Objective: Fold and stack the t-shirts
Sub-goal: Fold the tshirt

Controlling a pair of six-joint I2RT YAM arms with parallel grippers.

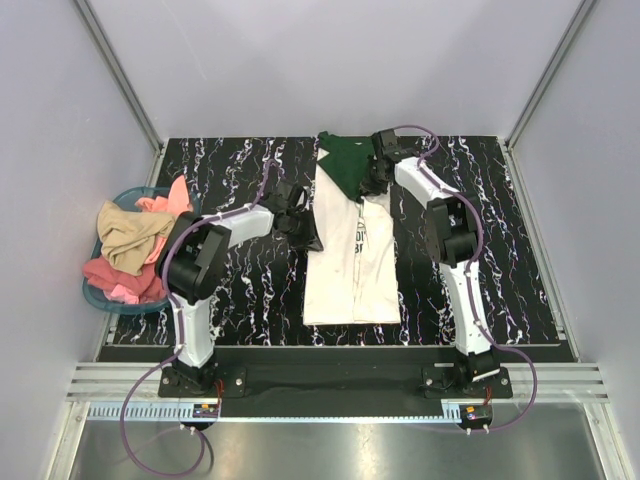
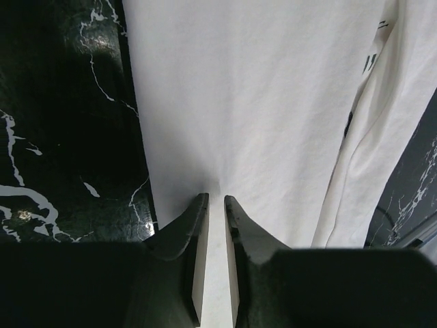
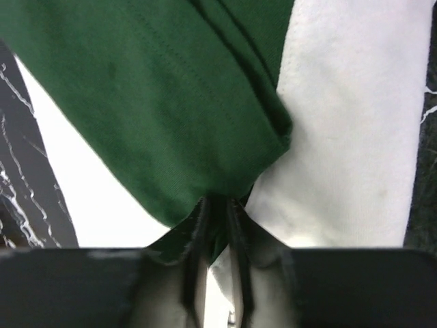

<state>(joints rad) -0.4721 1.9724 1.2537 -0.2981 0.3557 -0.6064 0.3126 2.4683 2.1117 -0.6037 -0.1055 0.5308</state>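
the black table top with white marble veining (image 1: 250,295) fills the middle of the top view. at its centre lies the cream-white cloth t-shirt (image 1: 350,275), drawn out as a long panel running from 12 o'clock down to 6 o'clock. its hem end is nearest the arm bases, and small dark lettering (image 1: 362,236) shows around the middle of the panel.

the cream-white shirt's own plain dark green sleeves lie folded in a rough triangle at the 12 o'clock end, overlapping the top of its body.

at the table's 9 o'clock edge stands a round blue plastic basket (image 1: 130,193) heaped with tan and coral-pink garments (image 1: 130,245), well apart from the shirt.

the left arm (image 1: 200,260) reaches from 7 o'clock toward the cream-white shirt's 9 o'clock edge. the right arm (image 1: 455,235) stretches from 5 o'clock up to the green sleeves' 3 o'clock side.

in its wrist view, the left gripper (image 2: 216,198) is starting to open just above the cream-white cloth near that shirt's edge, with faint creases fanning out from the fingertips.

the right gripper (image 3: 218,201) is nearly shut but holds nothing, just over a corner of the green sleeve, whose cloth shows through the narrow slot between its jaws, with the cream-white shirt beneath.
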